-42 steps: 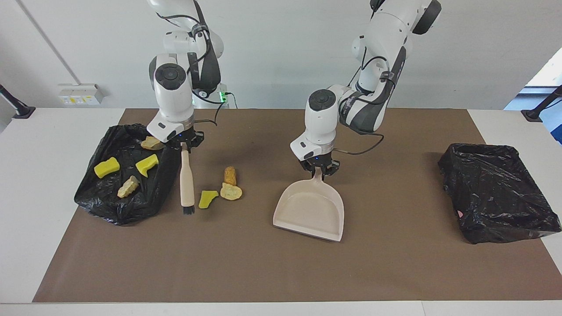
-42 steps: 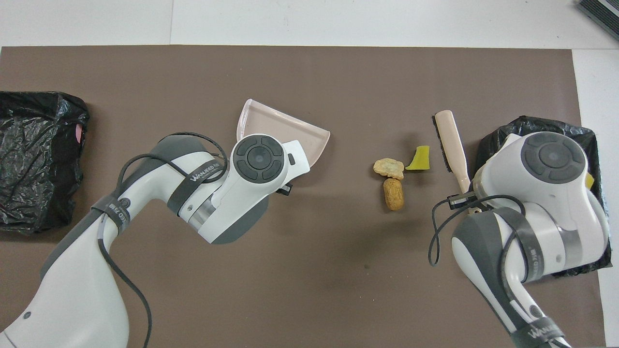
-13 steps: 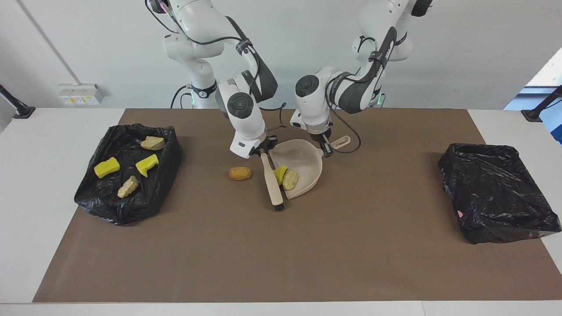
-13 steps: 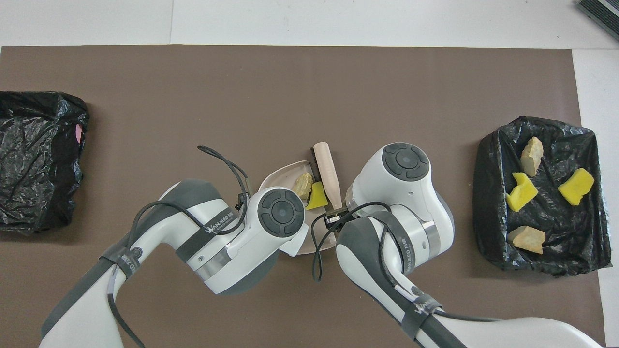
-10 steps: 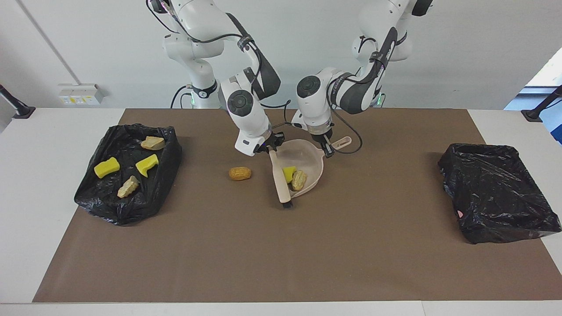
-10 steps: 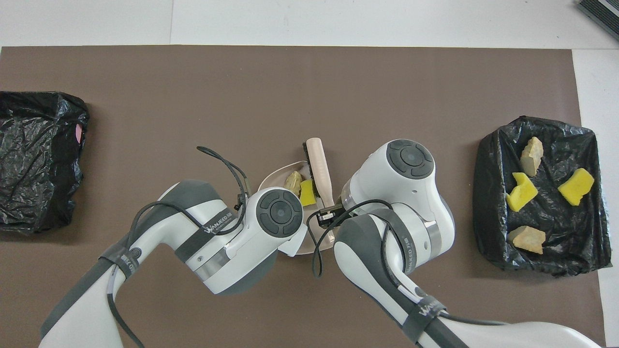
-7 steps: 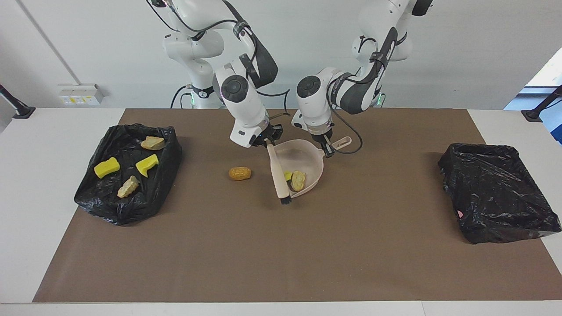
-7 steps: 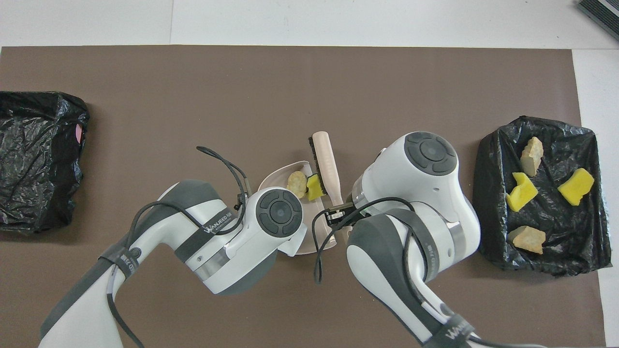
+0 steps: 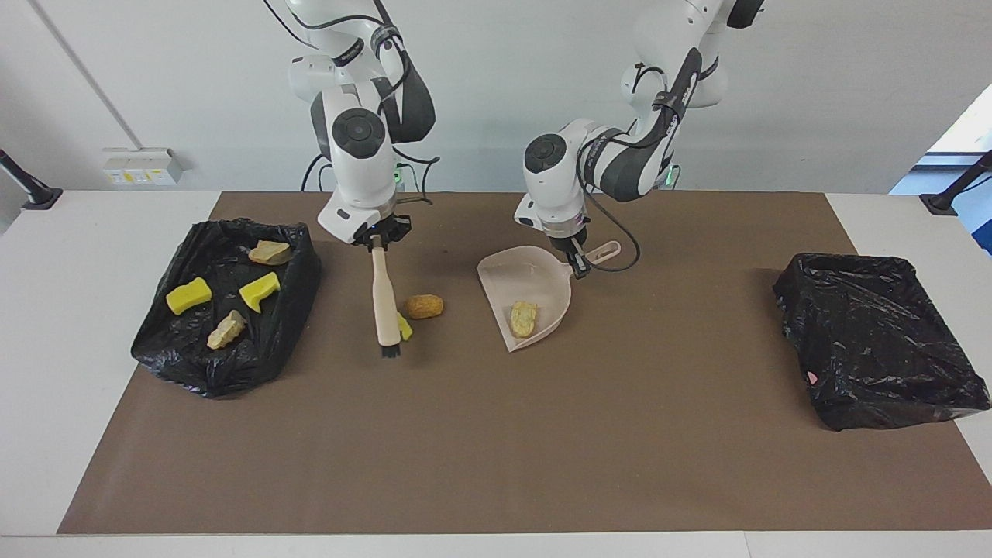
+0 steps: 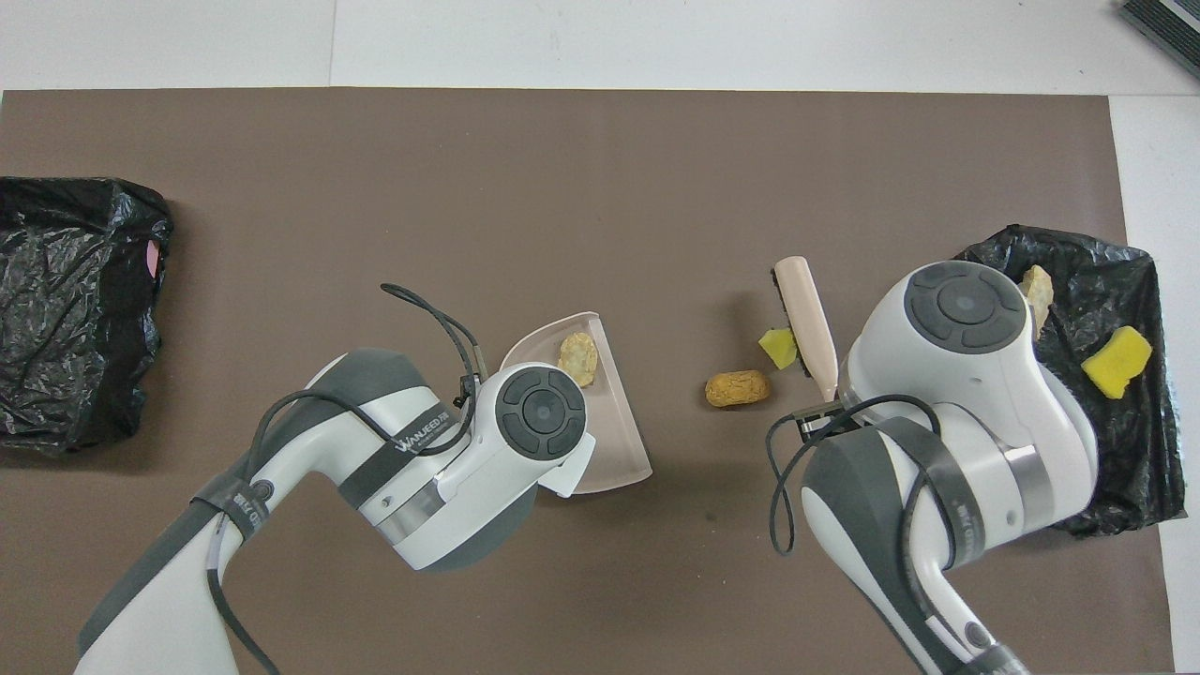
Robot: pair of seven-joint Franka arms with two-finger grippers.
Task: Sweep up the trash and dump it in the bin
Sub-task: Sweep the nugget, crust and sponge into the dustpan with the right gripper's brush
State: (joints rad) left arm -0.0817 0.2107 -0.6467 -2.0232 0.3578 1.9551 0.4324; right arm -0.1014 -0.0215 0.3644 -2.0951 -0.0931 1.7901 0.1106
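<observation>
Right end effector [image 9: 377, 242], gripping the brush [image 9: 382, 298], has dragged the yellow scrap [image 9: 404, 327] back out of the dustpan [image 9: 535, 287], so it needs resweeping.

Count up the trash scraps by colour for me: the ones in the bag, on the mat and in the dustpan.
Yellow sponge bits: 3, one beside the brush
Beige foam chunks: 3, one in the dustpan
Orange-brown lump: 1
Total: 7
</observation>
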